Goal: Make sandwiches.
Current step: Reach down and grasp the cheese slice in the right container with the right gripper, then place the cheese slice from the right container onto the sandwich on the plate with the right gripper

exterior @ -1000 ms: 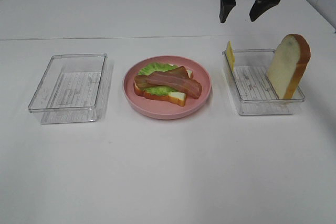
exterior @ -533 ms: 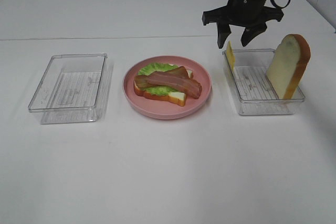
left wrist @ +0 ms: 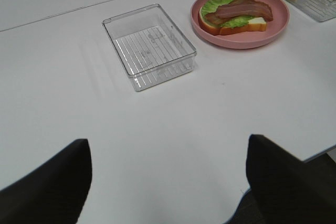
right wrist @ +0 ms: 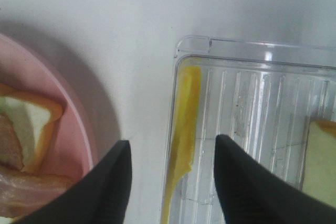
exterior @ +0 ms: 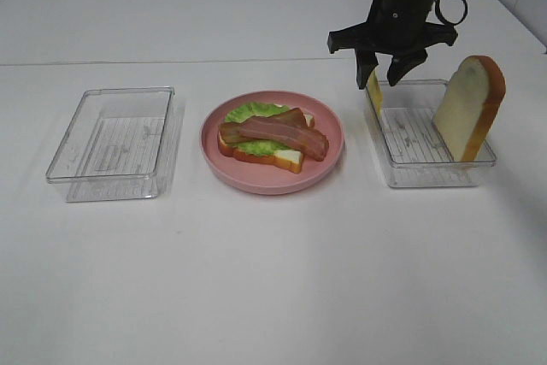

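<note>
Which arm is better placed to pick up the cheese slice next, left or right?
Right. The right arm's fingers sit either side of the cheese slice standing in the clear container, while the left arm's fingers hang far away over bare table.

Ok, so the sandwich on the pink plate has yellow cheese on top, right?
No. The sandwich on the pink plate has brown bacon on top, not cheese; the high view shows it. The yellow cheese stands in the right clear box.

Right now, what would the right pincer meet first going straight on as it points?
Probably the yellow cheese slice standing against the clear tray's wall; the right pincer straddles both, though depth is unclear.
</note>
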`<state>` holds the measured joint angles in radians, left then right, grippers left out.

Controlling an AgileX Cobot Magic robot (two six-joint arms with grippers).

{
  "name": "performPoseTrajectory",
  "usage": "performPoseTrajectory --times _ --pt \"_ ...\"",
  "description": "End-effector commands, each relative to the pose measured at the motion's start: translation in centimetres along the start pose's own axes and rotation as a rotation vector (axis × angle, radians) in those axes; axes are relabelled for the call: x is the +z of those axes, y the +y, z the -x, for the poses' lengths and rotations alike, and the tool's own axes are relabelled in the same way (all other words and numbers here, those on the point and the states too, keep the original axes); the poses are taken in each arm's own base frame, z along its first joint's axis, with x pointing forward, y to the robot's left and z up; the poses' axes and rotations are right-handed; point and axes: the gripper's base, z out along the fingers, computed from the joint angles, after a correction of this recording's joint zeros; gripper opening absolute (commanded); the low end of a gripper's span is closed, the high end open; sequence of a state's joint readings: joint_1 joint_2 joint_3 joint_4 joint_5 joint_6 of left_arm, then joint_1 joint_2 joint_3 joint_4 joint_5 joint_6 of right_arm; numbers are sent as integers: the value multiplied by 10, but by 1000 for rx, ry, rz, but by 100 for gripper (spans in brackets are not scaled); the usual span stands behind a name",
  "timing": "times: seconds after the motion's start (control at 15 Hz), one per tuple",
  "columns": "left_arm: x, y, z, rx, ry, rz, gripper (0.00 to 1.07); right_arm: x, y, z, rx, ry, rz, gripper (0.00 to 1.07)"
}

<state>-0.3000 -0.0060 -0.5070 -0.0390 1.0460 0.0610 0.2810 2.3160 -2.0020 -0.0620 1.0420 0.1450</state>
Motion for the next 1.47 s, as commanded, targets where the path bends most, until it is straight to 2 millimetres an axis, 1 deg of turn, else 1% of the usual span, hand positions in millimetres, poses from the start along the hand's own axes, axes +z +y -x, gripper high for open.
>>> performPoseTrajectory --times 0.07,0.53,0.87,0.93,1.0,1.13,1.2,1.4,1.47 --pt "-2 -1 -2 -7 -24 -6 77 0 -3 1 -3 0 -8 44" --pt "-2 -1 -2 -7 -24 -6 77 2 -3 0 -19 10 -9 44" --pt "-2 -1 -2 -7 -24 -6 77 14 -1 -3 -13 53 0 43" --pt "-2 -1 -2 -7 -24 -6 77 16 -1 -3 -13 59 -1 38" --pt "-2 -1 -2 -7 -24 -6 77 16 -1 -3 -14 58 -1 28" --pt "-2 -1 -2 -7 -24 -6 77 15 -1 -3 -15 55 -4 4" --pt "-2 -1 -2 -7 -24 -6 77 15 -1 -3 -16 56 -4 0" --pt "-2 -1 -2 -7 -24 -6 77 13 -1 -3 -16 58 -4 0" --pt "-2 -1 -2 -7 -24 -6 77 5 -2 -3 -15 43 -3 0"
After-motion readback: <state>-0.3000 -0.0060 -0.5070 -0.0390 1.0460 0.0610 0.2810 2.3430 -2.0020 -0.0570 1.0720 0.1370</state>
